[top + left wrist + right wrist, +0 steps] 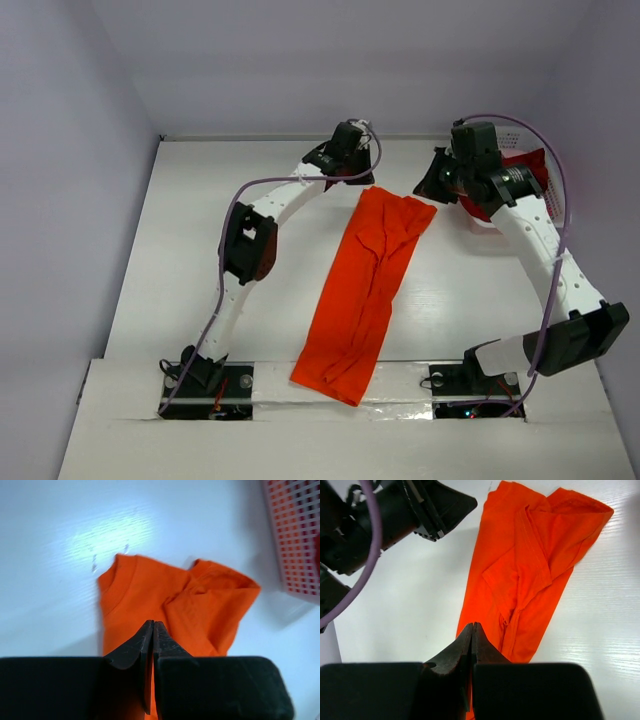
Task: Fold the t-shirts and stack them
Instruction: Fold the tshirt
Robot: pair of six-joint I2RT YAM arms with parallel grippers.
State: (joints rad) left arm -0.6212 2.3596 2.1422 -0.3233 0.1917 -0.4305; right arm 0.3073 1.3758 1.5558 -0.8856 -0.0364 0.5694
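Overhead, the right arm (530,235) hides most of the crimson shirts (528,163); their number cannot be told. The left wrist view is blurred, its edge cutting off the basket (295,530). In the right wrist view the claw (472,627) hides the lower part of the orange shirt (520,570).

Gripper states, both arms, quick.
Left gripper: closed, holding nothing, with the orange t-shirt below it.
Right gripper: closed, holding nothing.
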